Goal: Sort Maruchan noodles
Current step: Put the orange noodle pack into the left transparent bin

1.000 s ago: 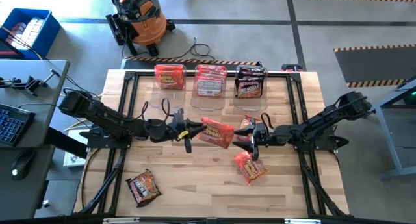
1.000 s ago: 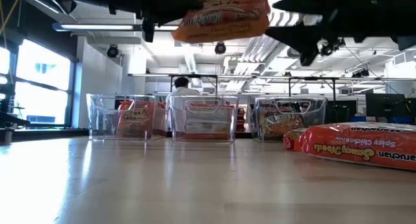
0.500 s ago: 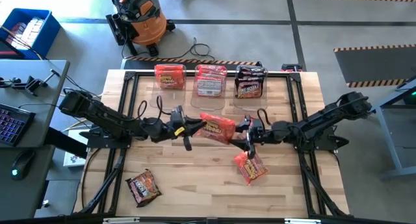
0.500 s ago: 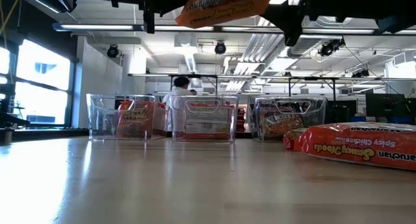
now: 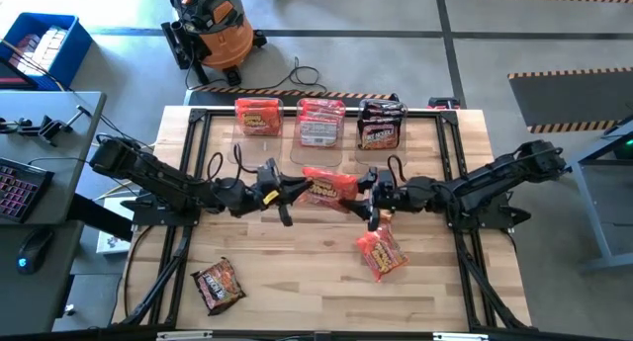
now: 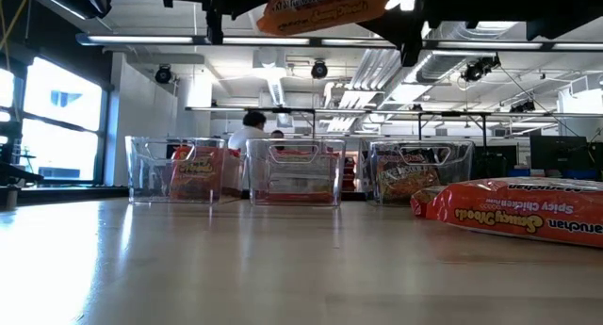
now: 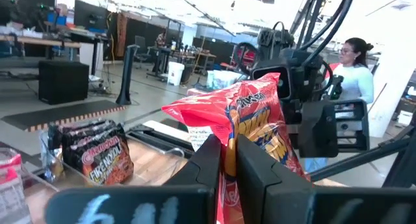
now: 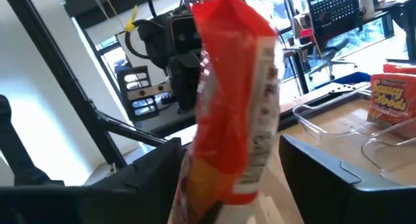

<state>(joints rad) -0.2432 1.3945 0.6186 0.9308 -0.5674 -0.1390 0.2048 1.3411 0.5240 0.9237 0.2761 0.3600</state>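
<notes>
We are mid-handover, by our reading: the left gripper (image 5: 289,194) is clamped on one end of an orange packet (image 5: 329,186) held in the air over the table's middle, and the right gripper (image 5: 369,191) has its fingers spread wide around the other end, not yet closed. Next we would close the right fingers on the packet before the left lets go, then carry it to the matching bin (image 5: 258,117) at the far edge. The right wrist view shows what the high view cannot: the packet (image 8: 237,100) stands between the open fingers with a gap on both sides. The low view shows another packet (image 6: 523,212) flat on the table.
</notes>
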